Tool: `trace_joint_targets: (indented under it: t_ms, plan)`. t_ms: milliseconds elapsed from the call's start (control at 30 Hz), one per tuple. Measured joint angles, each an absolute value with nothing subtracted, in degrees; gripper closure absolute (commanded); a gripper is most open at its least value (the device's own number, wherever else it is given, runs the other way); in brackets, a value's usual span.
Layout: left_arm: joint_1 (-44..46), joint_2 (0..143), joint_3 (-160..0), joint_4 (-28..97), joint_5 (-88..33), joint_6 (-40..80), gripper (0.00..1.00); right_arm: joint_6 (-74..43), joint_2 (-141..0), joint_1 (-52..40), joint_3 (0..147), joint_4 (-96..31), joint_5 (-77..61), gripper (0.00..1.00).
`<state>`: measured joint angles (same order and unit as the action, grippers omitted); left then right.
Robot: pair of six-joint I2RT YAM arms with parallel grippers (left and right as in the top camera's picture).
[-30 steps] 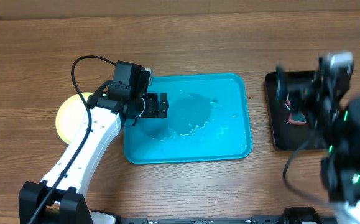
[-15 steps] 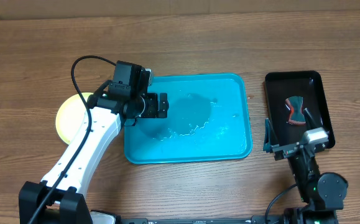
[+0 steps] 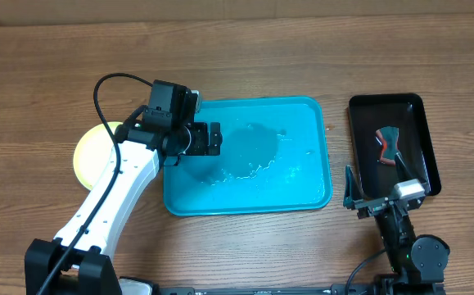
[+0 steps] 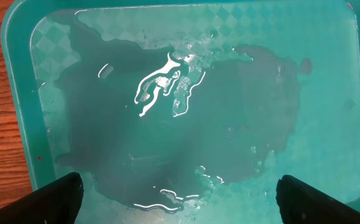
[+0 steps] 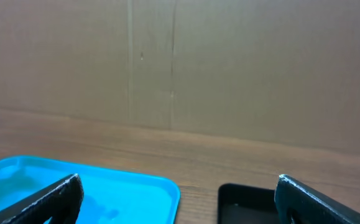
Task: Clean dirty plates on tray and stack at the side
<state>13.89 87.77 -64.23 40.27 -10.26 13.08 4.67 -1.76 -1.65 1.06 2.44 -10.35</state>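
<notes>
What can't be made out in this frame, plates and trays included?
- Plates: overhead shows one pale yellow disc beside the turquoise tray; the left arm covers its right side, so count and smears are unreadable.
- Red-and-teal object on the black tray: overhead, too small to identify.
- Left hand: the left wrist view's bottom edge cuts off all but its spread fingertips.
- Black tray: right wrist view's bottom edge shows only a corner.
</notes>
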Motion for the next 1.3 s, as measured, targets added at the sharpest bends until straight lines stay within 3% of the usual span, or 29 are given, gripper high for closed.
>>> trace_joint_targets:
  t_ms: [200,1067,1300]
  plan:
    - [13.89,87.77,-64.23,40.27,-10.26,13.08,0.0,4.62,-0.8,-1.78,1.06,-4.01,-11.79,0.0]
    - [13.89,87.77,-64.23,40.27,-10.24,13.08,0.0,4.51,-0.78,-1.91,1.06,-3.92,-13.13,0.0]
    - [13.87,87.77,-64.23,40.36,-4.58,13.08,0.0,4.51,-0.78,-1.91,1.06,-3.97,-13.1,0.0]
